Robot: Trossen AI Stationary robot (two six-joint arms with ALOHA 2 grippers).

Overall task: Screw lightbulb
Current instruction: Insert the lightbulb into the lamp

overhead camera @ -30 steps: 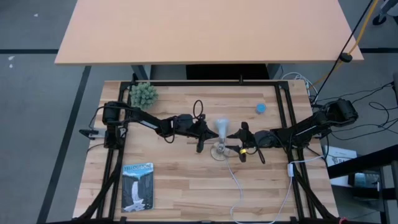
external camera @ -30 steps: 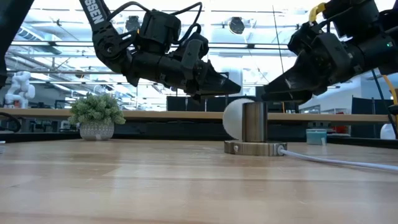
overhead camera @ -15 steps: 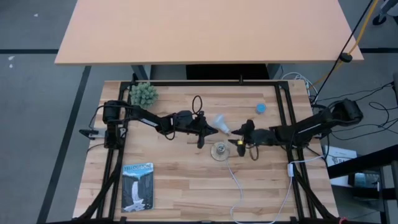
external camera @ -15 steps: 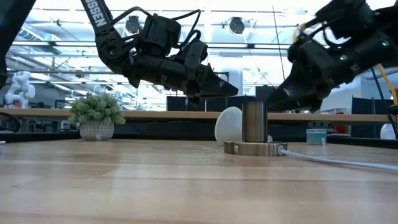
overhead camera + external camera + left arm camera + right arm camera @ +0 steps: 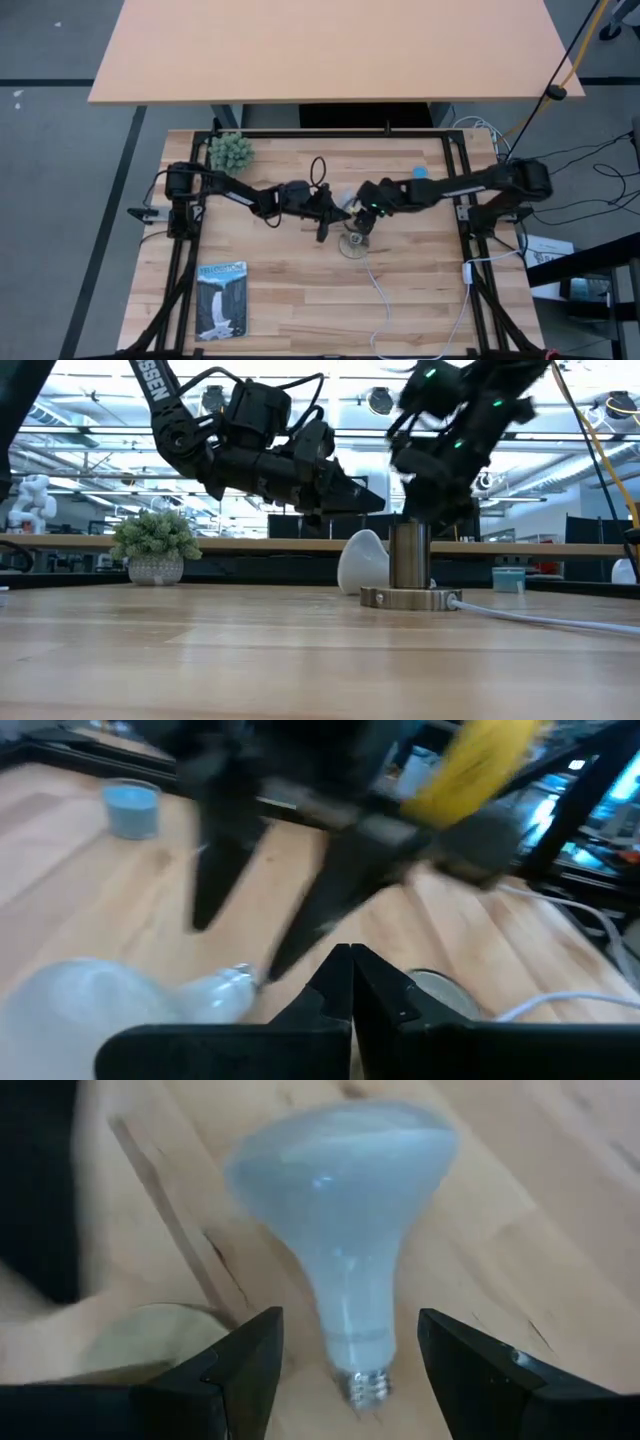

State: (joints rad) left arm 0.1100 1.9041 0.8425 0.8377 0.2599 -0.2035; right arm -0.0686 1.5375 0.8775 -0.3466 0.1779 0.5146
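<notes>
The lightbulb (image 5: 345,1270) lies on its side on the desk (image 5: 300,300), just beside the silver socket (image 5: 410,575), with its screw end toward the socket. The right gripper (image 5: 345,1370) hangs above the bulb's narrow end with its fingers (image 5: 240,1370) partly open, one on each side of the neck, not touching it. The left gripper (image 5: 338,213) hovers just on the other side of the bulb, fingers closed and holding nothing. A small blue jar (image 5: 420,173) sits farther from the socket.
</notes>
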